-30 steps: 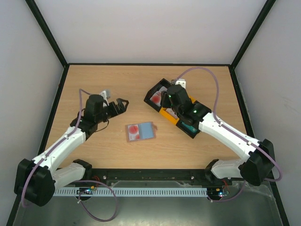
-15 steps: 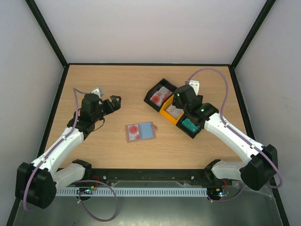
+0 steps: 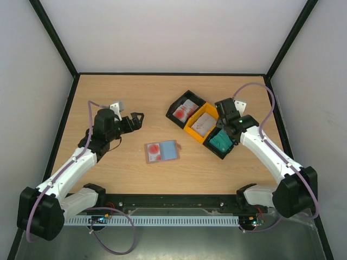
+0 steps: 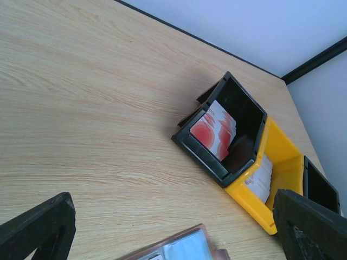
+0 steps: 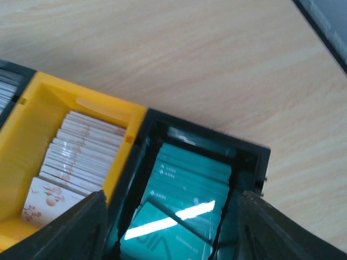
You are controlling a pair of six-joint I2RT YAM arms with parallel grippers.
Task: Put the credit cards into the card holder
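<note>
The card holder (image 3: 161, 151) lies open in the middle of the table (image 3: 108, 92), same spot as a second ago, with one red-marked card (image 3: 154, 149) on its left half. So one card seems to be in, and the rest are left to do.

The big change is the right gripper (image 3: 224, 108). A second ago it hung over the black tray of red-and-white cards (image 3: 184, 110), at 1 o'clock from the holder. Now it has swung over toward 3 o'clock and looks down at a slant into the black tray of teal cards (image 5: 184, 187), next to the orange tray (image 5: 54, 103) of white cards (image 5: 76, 151). Its fingers are spread wide with nothing between them. My guess is it's lining up for a teal card next.

The left gripper (image 3: 136, 117) has barely shifted. It hangs at 10 o'clock from the holder, its fingers (image 4: 38, 227) spread and empty.

Hard to tell:
- Is the red card tucked into a pocket or just resting on top?
- The left wrist view only catches a corner of the holder.
- Only the tips of the right fingers show, at the frame edge.
- Glare washes out part of the teal stack.
</note>
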